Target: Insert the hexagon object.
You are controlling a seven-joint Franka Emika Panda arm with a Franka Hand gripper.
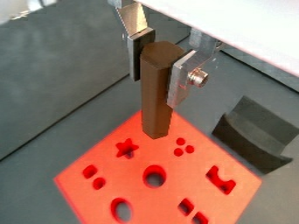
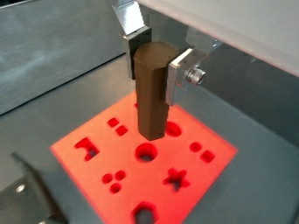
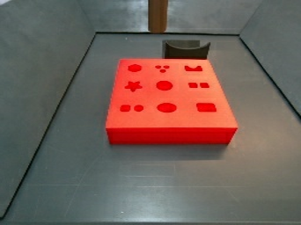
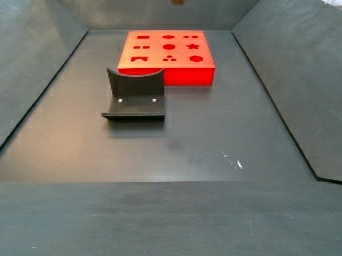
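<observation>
My gripper (image 1: 160,66) is shut on the hexagon object (image 1: 155,96), a slim brown six-sided peg that hangs upright between the silver fingers (image 1: 184,77). Both wrist views show this; the gripper (image 2: 158,66) grips the peg (image 2: 149,101) near its upper end. Its lower end is in the air above the red block (image 1: 152,156), whose top face has several cut-out shapes (image 2: 117,156). In a side view only the peg's lower part (image 3: 157,13) shows, high above the block (image 3: 182,97); the gripper is out of that picture.
The dark fixture (image 3: 184,47) stands on the grey floor just beside the red block (image 4: 167,73); it also shows in other views (image 4: 134,95) (image 1: 260,131). Grey walls enclose the floor on the sides.
</observation>
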